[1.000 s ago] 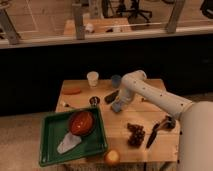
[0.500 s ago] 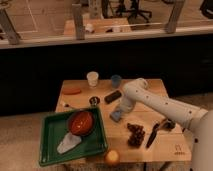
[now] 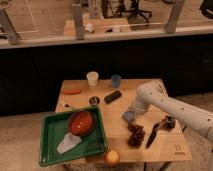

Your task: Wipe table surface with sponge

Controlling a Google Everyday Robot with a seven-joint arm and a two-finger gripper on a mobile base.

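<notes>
The table surface (image 3: 117,112) is a light tan wooden top. My white arm reaches in from the right and bends down to the middle of the table. My gripper (image 3: 131,113) is at the arm's lower end, low over the wood, just right of the table's centre. It is shut on the sponge (image 3: 128,117), a small pale blue-grey block that shows under the gripper and rests against the wood. Much of the sponge is hidden by the gripper.
A green tray (image 3: 55,152) at the front left holds a red bowl (image 3: 81,122) and a white cloth (image 3: 67,144). Grapes (image 3: 136,135) and a black utensil (image 3: 152,135) lie just in front of the gripper. Behind it are a black bar (image 3: 113,96), a blue cup (image 3: 116,81) and a white cup (image 3: 92,78). An orange (image 3: 112,157) sits at the front edge.
My gripper has slid with the sponge from beside the black bar toward the front right, closer to the grapes. The other things have not moved.
</notes>
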